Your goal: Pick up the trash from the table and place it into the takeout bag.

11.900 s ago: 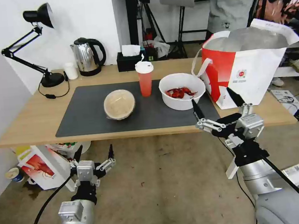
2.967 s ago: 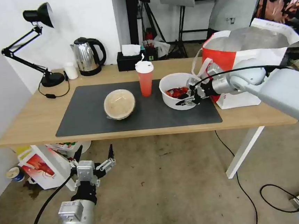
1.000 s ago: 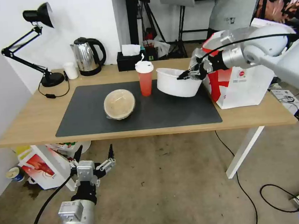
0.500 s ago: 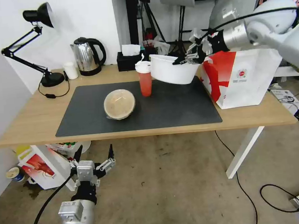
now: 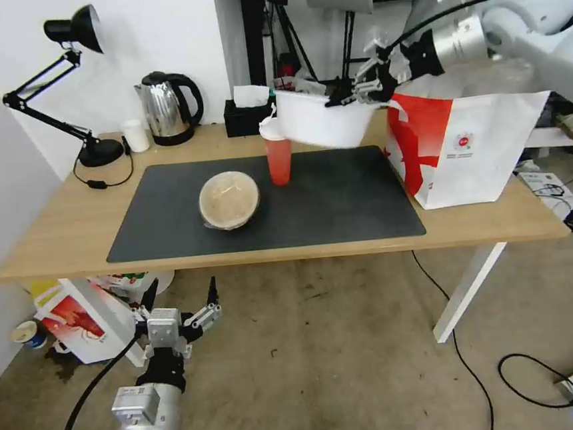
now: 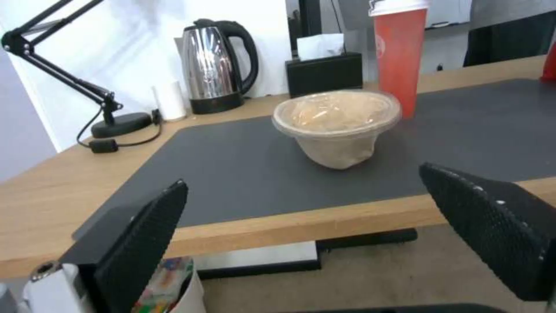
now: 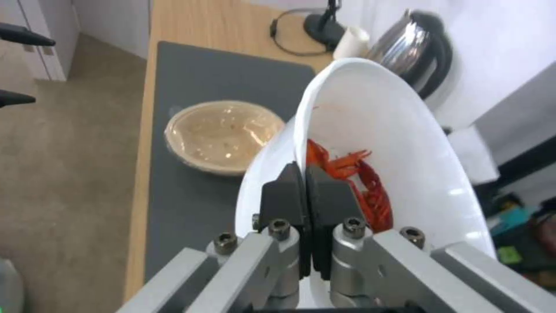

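I see the right tool (image 5: 350,98) raised above the tabletop (image 5: 53,228), its two fingers (image 7: 304,204) pressed together on the rim of the white bowl (image 5: 319,124). The bowl hangs in the air, tilted, just beside the upper edge of the takeout bag (image 5: 468,145) and partly in front of the lid of the red drink cup (image 5: 279,159). In the right wrist view I can see red crayfish shells (image 7: 353,187) lying inside the bowl, close to the pinched rim.

The red drink cup stands upright on the dark mat (image 5: 339,204). The tan lidded bowl (image 5: 229,200) rests on the same mat, near the cup, on its left side. The takeout bag stands upright at the right end of the tabletop, its mouth open and the silver lining visible.

My left tool (image 5: 180,298) hangs low in front of the tabletop edge, over the floor, with its fingers spread wide and nothing between them. It faces the tan lidded bowl.
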You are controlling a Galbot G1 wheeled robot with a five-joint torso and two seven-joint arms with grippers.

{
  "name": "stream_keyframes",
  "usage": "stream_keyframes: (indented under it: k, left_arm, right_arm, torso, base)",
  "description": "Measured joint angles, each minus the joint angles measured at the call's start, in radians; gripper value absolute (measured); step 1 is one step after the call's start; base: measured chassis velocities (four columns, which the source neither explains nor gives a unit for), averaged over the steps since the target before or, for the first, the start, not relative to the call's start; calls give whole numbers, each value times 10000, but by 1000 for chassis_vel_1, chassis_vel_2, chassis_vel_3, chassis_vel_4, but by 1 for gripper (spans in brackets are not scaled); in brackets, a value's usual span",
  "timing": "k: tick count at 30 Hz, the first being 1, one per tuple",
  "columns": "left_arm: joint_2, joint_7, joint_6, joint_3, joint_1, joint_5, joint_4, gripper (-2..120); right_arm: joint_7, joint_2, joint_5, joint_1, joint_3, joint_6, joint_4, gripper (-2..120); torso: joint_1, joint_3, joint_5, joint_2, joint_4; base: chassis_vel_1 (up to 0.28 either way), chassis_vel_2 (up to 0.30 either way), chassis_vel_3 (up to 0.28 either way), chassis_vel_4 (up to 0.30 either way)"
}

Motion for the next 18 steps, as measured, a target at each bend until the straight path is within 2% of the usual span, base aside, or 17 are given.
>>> stream_keyframes:
  k: [5,18]
  left_arm:
    - [0,0,0,0,0,0,0,100]
    - [0,0,0,0,0,0,0,100]
  right_arm:
    - [-207,201,-208,158,316,170,-203,0]
    - [-343,471,-176,618,396,208,-242,0]
  torso:
    - [0,0,-1,0,2]
    - [0,0,-1,0,0]
  base:
    - [0,0,0,0]
    - [0,0,0,0]
